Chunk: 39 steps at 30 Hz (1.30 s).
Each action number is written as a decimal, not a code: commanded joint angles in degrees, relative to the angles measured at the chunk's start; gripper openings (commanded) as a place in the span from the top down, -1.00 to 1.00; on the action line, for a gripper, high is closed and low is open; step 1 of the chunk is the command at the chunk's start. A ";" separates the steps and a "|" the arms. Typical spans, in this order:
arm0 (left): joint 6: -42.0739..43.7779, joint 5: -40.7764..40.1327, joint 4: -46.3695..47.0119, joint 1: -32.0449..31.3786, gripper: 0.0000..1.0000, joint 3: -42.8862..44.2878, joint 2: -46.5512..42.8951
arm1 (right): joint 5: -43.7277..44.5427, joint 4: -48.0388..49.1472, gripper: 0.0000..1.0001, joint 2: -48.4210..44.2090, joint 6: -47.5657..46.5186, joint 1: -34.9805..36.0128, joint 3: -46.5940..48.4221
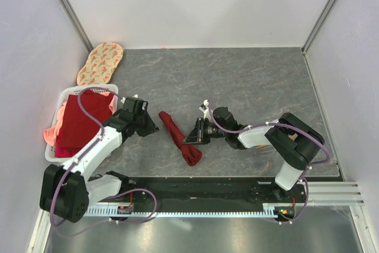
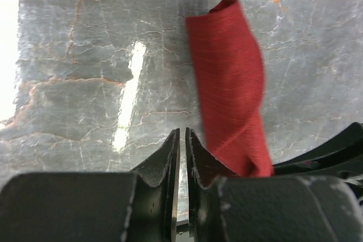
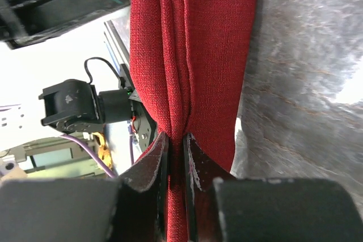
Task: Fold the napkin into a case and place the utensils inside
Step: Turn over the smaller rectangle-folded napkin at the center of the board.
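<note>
The dark red napkin [image 1: 179, 137] lies on the table as a long bunched strip, running from upper left to lower right. My right gripper [image 1: 188, 138] reaches in from the right and is shut on the napkin [image 3: 193, 43]; gathered folds of it are pinched between the jaws [image 3: 176, 135]. My left gripper [image 1: 152, 128] hovers just left of the strip's upper end. Its jaws [image 2: 182, 131] are shut with only a thin slit between them and hold nothing, and the napkin [image 2: 229, 83] hangs just to their right. The utensils are partly in view under my right arm. No case shape shows.
A white basket [image 1: 58, 100] with brighter red and salmon cloths [image 1: 80, 119] stands at the left edge. An oval beige patterned mat [image 1: 100, 63] lies at the back left. Walls close in three sides. A black rail [image 1: 201, 189] runs along the near edge.
</note>
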 commanded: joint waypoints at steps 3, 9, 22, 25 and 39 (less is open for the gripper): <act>3.88 5.65 6.63 -1.60 0.74 7.40 9.44 | -3.96 9.24 0.71 -0.68 1.61 -3.50 -2.71; 2.83 7.23 9.88 -6.26 0.76 12.24 16.13 | -6.33 8.63 0.43 -0.24 0.11 -7.28 -4.12; 3.44 10.22 13.57 -11.71 0.77 25.43 31.78 | -8.28 -7.50 0.01 -2.34 -12.07 -18.27 -4.13; 3.53 12.94 13.13 -12.15 0.77 29.56 36.00 | 3.82 -29.90 -0.26 -7.17 -24.64 -19.77 2.71; 5.29 10.84 12.69 -12.42 0.78 27.72 37.40 | 22.41 -48.51 -0.17 -20.89 -22.31 -4.04 8.63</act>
